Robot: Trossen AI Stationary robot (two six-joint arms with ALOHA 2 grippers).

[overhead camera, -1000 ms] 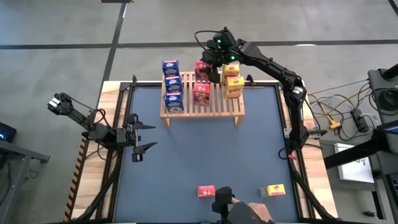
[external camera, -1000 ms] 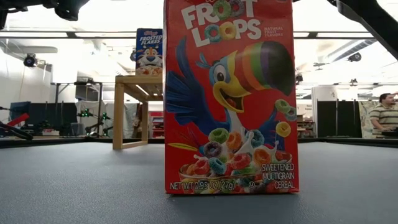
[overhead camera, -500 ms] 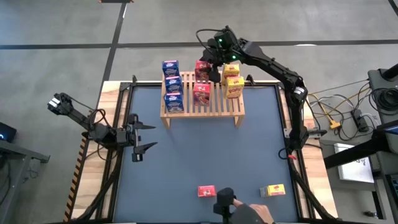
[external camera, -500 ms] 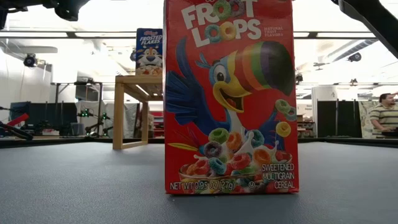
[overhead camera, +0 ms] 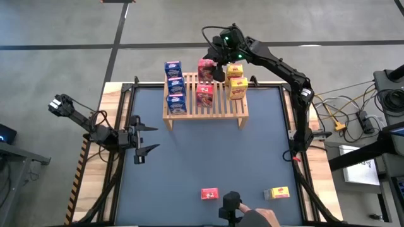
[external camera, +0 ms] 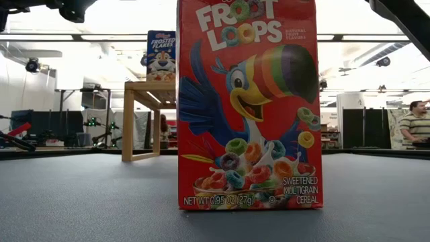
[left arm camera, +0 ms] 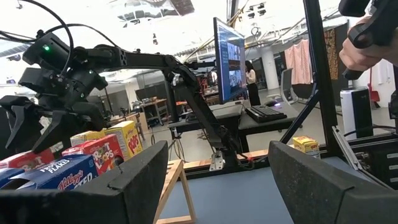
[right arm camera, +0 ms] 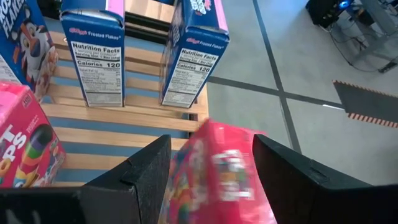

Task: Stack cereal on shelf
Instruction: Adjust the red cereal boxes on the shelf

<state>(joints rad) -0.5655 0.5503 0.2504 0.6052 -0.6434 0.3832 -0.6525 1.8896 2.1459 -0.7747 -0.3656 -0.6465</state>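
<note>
Seven boxes on wooden rack [overhead camera: 205, 104] — right gripper [overhead camera: 218, 62] astride back Froot Loops box [overhead camera: 205, 65], release unclear; left gripper [overhead camera: 140, 140] open, idle; red box [overhead camera: 209, 193], yellow box [overhead camera: 276, 193] left.

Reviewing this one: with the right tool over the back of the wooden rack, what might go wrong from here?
1. The right tool seems to hold a small red cardboard cereal box at the far edge of the light slatted wooden rack. Released badly, the box may fall off the back.
2. The yellow cardboard boxes stand close beside it, so a sideways swing could topple them.
3. A person's hand is at the near table edge, beside the unstacked boxes.

The left tool waits open.
</note>
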